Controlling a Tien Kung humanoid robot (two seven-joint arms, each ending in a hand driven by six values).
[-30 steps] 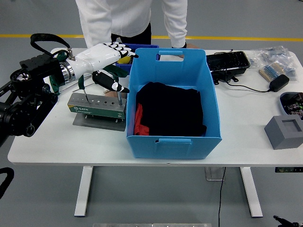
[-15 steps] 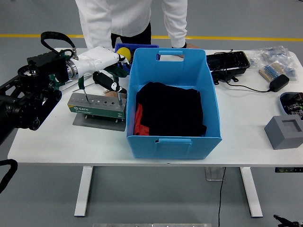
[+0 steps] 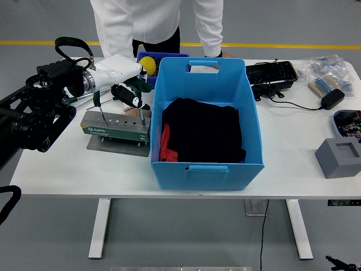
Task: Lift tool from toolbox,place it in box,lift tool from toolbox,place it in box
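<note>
A green toolbox [image 3: 115, 128], a slotted rack, sits on a grey plate [image 3: 117, 146] at the table's left. A green-handled screwdriver [image 3: 97, 101] stands in its left end, and another tool [image 3: 141, 116] stands at its right end. My left hand [image 3: 119, 70], white with black parts, hovers just above and behind the rack, with its thumb pointing down toward the right-hand tool. I cannot tell whether it holds anything. The big blue box [image 3: 206, 167] stands right of the rack, with black cloth [image 3: 203, 130] and a red item [image 3: 164, 144] inside. My right arm is out of view but for its fingertips at the bottom right corner.
A person in white [image 3: 152, 22] stands at the far side. A small blue bin [image 3: 167, 56] holding a yellow object [image 3: 148, 63] sits behind the hand. On the right are a black tray [image 3: 272, 73], a brush [image 3: 321, 86], a cabled adapter [image 3: 333, 99] and a grey block [image 3: 338, 157].
My left hand has mostly closed, and its outstretched fingers no longer show. The tools and the rack have not moved.
</note>
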